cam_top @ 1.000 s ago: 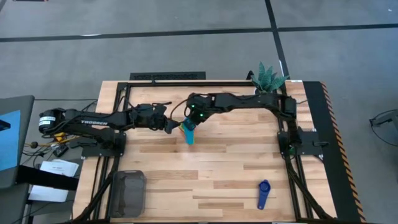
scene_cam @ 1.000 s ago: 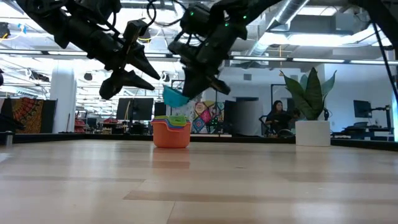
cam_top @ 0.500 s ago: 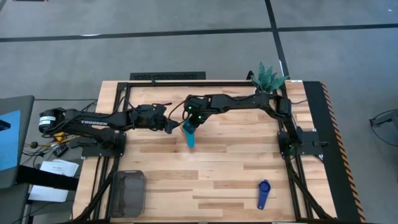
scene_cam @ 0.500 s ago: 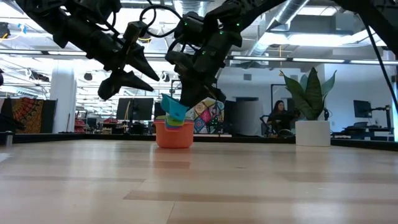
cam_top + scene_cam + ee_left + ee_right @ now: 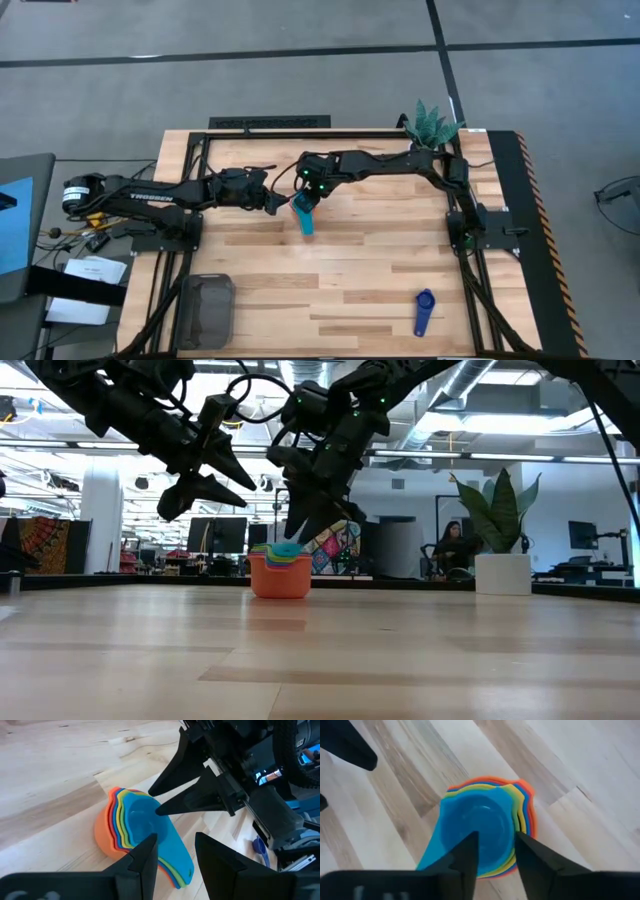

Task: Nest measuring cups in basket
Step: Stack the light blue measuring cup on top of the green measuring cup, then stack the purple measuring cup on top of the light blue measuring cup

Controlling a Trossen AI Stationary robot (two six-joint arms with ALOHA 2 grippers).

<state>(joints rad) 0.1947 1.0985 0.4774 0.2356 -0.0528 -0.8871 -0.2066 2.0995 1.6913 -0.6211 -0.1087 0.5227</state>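
The stack of cups (image 5: 303,214) sits at centre frame in the high view, blue cup (image 5: 477,827) innermost, so the sizes nest. The right gripper (image 5: 312,520) hangs directly over it, fingers apart and empty, arm reaching in from the upper right. The left gripper (image 5: 205,480) hovers beside it, also spread (holding nothing). The basket (image 5: 206,309) waits lower left, the dark blue cup (image 5: 424,310) lower right.

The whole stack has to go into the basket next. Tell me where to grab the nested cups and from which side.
Take the nested cups by their fanned handles, which stick out flat toward the table's front, clear of the bowls. Come from above with one jaw on each long edge; the round, tapered bowls would likely slip. The basket sits at the front left corner.
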